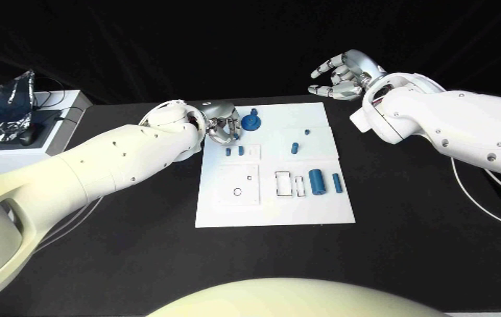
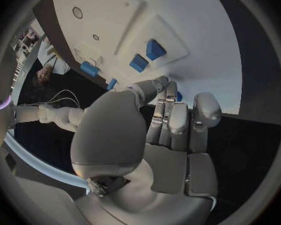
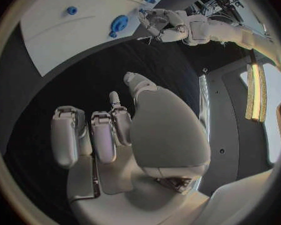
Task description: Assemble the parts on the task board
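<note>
Task board (image 1: pixel 274 212) sits mid-counter (image 1: pixel 418 259), white plate w/ recessed pockets. Judging by the layout, assembly looks early: most parts lie loose on the board, not seated.

Left hand (image 1: pixel 221 129) is at the board's far-left corner, fingers curled in by the round blue gear-like part (image 1: pixel 252 121). Can't tell from the head view whether it actually pinches the part or just touches it; in the left wrist view the fingers (image 2: pixel 172 120) are pressed together and bent toward the board edge, w/ a bit of blue just past the fingertips. Call it undetermined.

Right hand (image 1: pixel 344 74) hovers off the board, beyond its far-right corner, above the black counter, fingers apart and loosely bent, holding nothing; right wrist view shows the same, palm bare.

Other parts, relative to the board:
- two small blue blocks (image 1: pixel 235 151) just nearer than the gear, left side
- small blue peg (image 1: pixel 295 147) and a tiny blue stud (image 1: pixel 307 130) near the middle-far area
- two blue cylinders (image 1: pixel 316 185) at the right-middle, beside the rectangular slots (image 1: pixel 284 184), one slimmer (image 1: pixel 337 182)
- square pocket w/ small hole (image 1: pixel 237 187) left-near, appears unfilled

Left to do, as I read it: pretty much all insertions.
</note>
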`<state>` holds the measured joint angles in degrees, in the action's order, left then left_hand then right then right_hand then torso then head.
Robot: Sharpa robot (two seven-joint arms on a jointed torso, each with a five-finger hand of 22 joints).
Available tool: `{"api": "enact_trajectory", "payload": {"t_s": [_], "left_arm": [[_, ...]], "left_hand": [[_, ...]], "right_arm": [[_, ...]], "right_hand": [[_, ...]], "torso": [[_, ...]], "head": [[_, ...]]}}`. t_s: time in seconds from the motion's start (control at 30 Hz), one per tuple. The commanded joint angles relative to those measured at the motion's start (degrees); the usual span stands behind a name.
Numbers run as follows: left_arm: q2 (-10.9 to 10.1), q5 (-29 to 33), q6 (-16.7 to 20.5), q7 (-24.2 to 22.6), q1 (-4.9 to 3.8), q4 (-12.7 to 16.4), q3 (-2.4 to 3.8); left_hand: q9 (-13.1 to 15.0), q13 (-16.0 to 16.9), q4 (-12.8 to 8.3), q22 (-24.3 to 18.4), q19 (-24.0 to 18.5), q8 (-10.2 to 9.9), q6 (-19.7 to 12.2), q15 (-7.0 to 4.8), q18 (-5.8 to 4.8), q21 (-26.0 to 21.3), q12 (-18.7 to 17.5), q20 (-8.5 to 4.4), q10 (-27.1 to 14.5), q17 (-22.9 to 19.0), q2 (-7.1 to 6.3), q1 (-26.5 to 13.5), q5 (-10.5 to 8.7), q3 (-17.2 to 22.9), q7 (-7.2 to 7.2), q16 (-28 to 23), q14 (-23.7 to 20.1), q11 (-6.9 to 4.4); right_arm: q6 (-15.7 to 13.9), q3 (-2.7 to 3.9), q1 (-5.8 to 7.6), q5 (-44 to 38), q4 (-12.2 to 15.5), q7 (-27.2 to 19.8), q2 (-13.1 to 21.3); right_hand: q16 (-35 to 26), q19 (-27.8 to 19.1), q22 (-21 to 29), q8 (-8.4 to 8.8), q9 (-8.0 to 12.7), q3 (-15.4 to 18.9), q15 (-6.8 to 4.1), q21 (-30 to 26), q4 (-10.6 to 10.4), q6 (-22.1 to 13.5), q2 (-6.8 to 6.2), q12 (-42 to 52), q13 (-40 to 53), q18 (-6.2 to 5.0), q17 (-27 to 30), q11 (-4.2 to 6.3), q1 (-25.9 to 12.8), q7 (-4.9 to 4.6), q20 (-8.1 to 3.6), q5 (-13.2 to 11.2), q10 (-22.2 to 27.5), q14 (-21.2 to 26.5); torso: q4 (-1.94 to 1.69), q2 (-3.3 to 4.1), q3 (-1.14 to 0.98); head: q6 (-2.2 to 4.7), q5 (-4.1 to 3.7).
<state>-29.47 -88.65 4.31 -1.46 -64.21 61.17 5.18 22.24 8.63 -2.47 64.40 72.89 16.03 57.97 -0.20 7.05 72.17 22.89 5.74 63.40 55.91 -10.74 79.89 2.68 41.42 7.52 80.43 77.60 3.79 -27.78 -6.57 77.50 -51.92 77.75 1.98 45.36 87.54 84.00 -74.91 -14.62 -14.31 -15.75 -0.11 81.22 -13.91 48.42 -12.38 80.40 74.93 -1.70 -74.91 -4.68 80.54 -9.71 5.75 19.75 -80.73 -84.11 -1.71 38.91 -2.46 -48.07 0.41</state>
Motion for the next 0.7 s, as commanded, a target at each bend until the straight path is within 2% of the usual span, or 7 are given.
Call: {"api": "enact_trajectory", "payload": {"t_s": [0.03, 0.33, 0.7], "left_arm": [[0.27, -0.65, -1.49, 0.08, 0.03, -0.09, -0.09], [0.41, -0.69, -1.82, -0.12, 0.04, -0.15, -0.23], [0.44, -0.71, -2.21, -0.06, 0.04, -0.28, -0.37]], "left_hand": [[0.05, 0.05, -0.15, -0.11, -0.04, 0.27, 0.35, -0.02, -0.68, 0.06, -0.30, 0.08, 0.38, -0.10, 0.11, -0.44, 0.29, -0.13, 0.09, 0.17, 0.31, -0.05], [0.07, 0.09, -0.19, -0.15, -0.08, 0.25, 0.43, -0.03, -0.68, 0.03, -0.37, 0.08, 0.50, -0.09, 0.12, -0.45, 0.28, -0.17, 0.09, 0.17, 0.31, -0.07], [0.09, 0.18, -0.24, -0.31, -0.23, 0.15, 0.50, -0.05, -0.63, -0.10, -0.61, 0.07, 0.67, -0.21, -0.08, -0.64, 0.26, -0.45, 0.07, 0.15, 0.25, -0.11]], "right_arm": [[0.51, 0.02, -0.02, -0.61, 0.11, -0.36, 0.04], [0.55, 0.02, -0.02, -0.62, 0.11, -0.32, 0.09], [0.56, 0.02, -0.02, -0.62, 0.10, -0.31, 0.13]], "right_hand": [[-0.09, 1.92, -7.11, -0.26, -0.07, -0.26, 0.27, -0.33, -0.06, -0.29, -0.35, 0.01, 5.17, -0.74, -9.09, 0.05, 0.10, 0.09, 0.18, 0.27, -0.18, -4.40], [-0.12, 1.91, -7.01, -0.43, -0.07, -0.45, 0.24, -0.48, -0.08, -0.45, -0.52, -0.05, 5.08, -0.77, -9.07, 0.07, 0.10, 0.10, 0.13, 0.26, -0.19, -4.41], [-0.12, 1.91, -7.01, -0.43, -0.07, -0.45, 0.24, -0.48, -0.08, -0.45, -0.52, -0.05, 5.08, -0.77, -9.07, 0.07, 0.10, 0.10, 0.13, 0.26, -0.19, -4.41]], "torso": [[0.06, 0.06, 0.05], [-0.04, -0.02, 0.03], [-0.06, -0.03, 0.05]], "head": [[-0.07, -0.12], [-0.27, -0.23], [-0.13, -0.19]]}}
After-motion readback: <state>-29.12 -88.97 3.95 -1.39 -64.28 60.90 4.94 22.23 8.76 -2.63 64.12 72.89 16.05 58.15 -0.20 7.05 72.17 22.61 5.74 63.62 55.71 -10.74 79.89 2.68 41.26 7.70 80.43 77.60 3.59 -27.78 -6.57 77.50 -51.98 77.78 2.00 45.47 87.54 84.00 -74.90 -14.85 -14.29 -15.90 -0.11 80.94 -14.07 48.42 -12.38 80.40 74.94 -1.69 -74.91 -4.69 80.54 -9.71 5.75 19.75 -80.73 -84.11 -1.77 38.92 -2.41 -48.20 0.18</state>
